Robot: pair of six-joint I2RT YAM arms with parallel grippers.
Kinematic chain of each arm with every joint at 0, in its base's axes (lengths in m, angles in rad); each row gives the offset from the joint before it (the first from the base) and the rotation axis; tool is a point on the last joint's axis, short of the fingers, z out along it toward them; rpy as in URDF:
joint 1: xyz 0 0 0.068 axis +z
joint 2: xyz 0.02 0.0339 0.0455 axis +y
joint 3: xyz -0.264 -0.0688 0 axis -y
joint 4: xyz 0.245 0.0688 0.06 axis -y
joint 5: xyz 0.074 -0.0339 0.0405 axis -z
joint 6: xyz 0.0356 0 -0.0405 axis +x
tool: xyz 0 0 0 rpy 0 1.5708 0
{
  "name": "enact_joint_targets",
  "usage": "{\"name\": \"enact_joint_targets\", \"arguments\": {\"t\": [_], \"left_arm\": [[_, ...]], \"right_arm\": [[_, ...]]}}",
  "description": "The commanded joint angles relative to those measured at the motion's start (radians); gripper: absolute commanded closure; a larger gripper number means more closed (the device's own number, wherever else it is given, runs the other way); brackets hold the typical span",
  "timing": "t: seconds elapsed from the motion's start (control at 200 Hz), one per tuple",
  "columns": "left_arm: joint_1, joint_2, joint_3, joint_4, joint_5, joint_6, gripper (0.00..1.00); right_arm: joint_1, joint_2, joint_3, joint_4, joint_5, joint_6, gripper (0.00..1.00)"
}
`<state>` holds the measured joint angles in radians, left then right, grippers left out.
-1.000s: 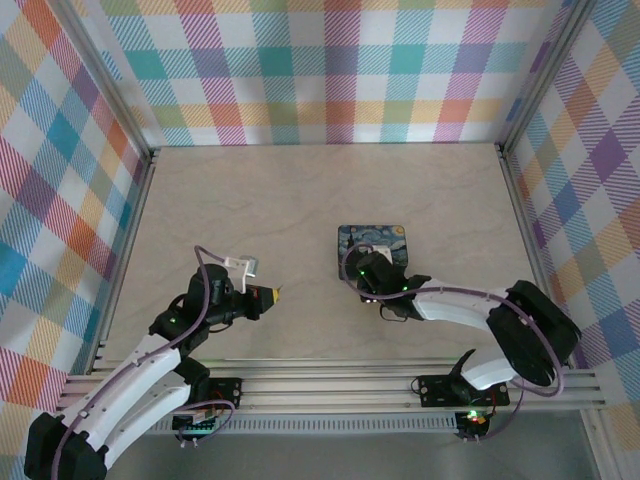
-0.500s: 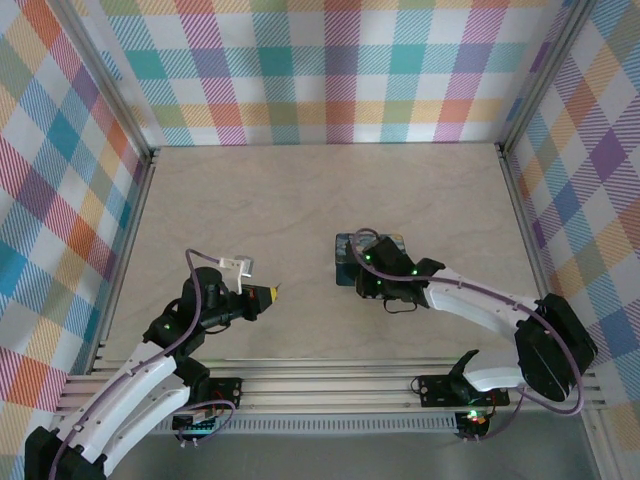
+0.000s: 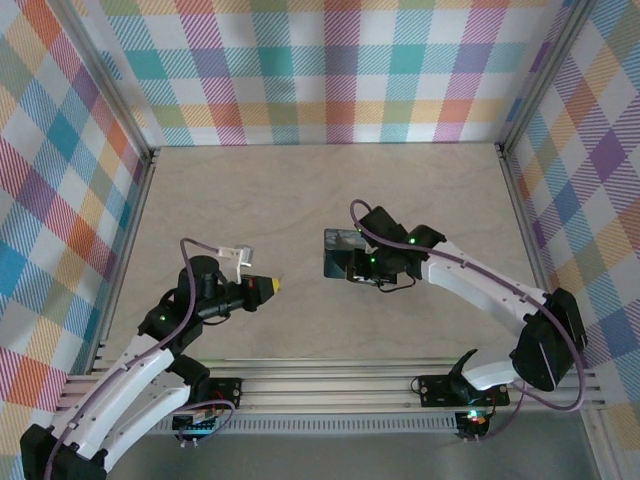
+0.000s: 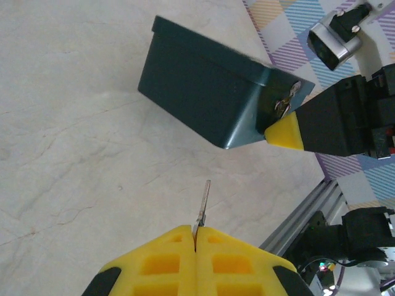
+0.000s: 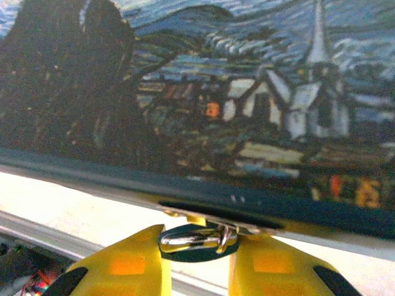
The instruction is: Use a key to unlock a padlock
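A dark teal box [image 3: 338, 253] with a night-sky painting on its lid [image 5: 203, 92] is held off the table, tipped on edge. A small metal padlock [image 5: 197, 239] hangs at its front latch, and my right gripper [image 5: 196, 259] is shut on it, one yellow finger on each side. In the left wrist view the box [image 4: 203, 98] is ahead with the padlock [image 4: 282, 106] at its right corner. My left gripper [image 4: 195, 237] is shut on a thin silver key [image 4: 203, 203] pointing toward the box, a gap away. From above, the left gripper [image 3: 268, 287] is left of the box.
Beige marbled tabletop [image 3: 250, 200] lies under both arms. An aluminium rail [image 3: 330, 385] runs along the near edge. Plaid walls with metal posts [image 3: 515, 200] close the left, back and right sides.
The right arm has raised the box off the table, carried it left and tipped it on edge. The left gripper with the key has shifted slightly up and turned toward it.
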<state>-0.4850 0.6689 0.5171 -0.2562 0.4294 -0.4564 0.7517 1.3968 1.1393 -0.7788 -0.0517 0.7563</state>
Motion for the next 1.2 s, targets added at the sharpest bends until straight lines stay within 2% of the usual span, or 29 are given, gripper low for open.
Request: {"name": "enact_joint_targets", "arguments": {"t": [0.0,0.07,0.155,0.265,0.39,0.635,0.86,1.2], "left_arm": [[0.01,0.048,0.045,0.052,0.048,-0.017,1.0],[0.01,0.093,0.048,0.103,0.084,-0.023,1.0],[0.002,0.14,0.022,0.241,0.15,-0.04,1.0],[-0.05,0.181,-0.014,0.388,0.175,-0.021,1.0],[-0.114,0.234,-0.036,0.488,0.154,-0.015,1.0],[-0.202,0.348,-0.082,0.651,0.057,-0.116,1.0],[-0.231,0.447,-0.151,0.844,0.03,-0.211,1.0],[-0.271,0.603,-0.149,1.039,0.029,-0.243,1.0]], "right_arm": [[-0.022,0.019,0.037,-0.073,-0.073,0.023,1.0],[-0.047,0.034,0.038,-0.067,-0.119,0.027,1.0],[-0.067,0.062,0.055,-0.067,-0.158,0.027,1.0],[-0.08,0.096,0.093,-0.081,-0.181,0.029,1.0],[-0.094,0.129,0.118,-0.079,-0.218,0.045,1.0],[-0.122,0.16,0.13,-0.084,-0.244,0.057,1.0],[-0.126,0.156,0.1,-0.049,-0.229,0.084,1.0],[-0.126,0.134,0.051,-0.01,-0.224,0.118,1.0]]}}
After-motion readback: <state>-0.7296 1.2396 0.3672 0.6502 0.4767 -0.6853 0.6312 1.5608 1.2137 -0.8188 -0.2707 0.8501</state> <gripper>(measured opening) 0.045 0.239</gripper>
